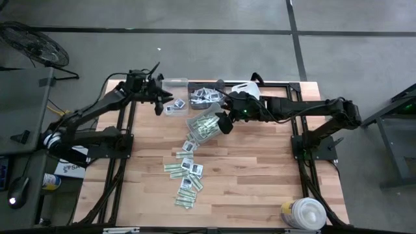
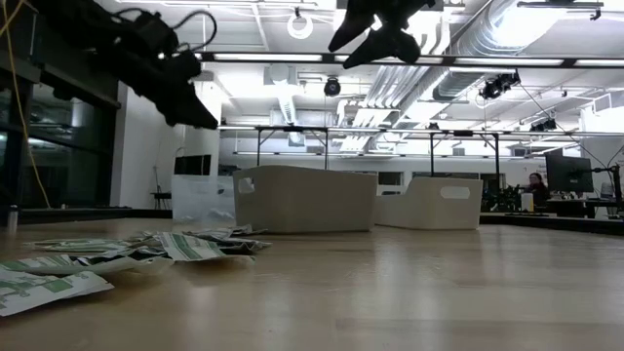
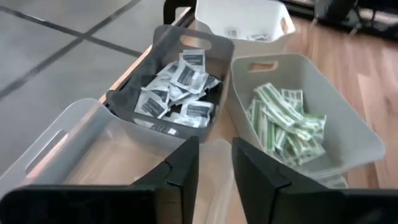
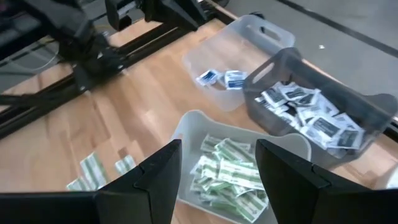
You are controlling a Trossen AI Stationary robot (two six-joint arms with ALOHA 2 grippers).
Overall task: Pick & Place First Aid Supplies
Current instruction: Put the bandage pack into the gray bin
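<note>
My left hand [image 3: 214, 168] hangs over the clear bin [image 3: 74, 149], fingers slightly apart and empty. My right hand [image 4: 217, 168], fingers wide apart, hovers above the white bin [image 4: 249, 168] of green strips [image 4: 230, 171]. More packets [image 1: 185, 172] lie scattered on the worktop [image 1: 260, 175].

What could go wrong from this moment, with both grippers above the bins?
1. The left gripper hangs open over the clear bin, close to the dark bin; a packet released here might land in the wrong one.
2. The right gripper is open above the white bin of green strips; coming down, it may push that bin.
3. Loose packets overlap on the table, so two may be picked together.
</note>
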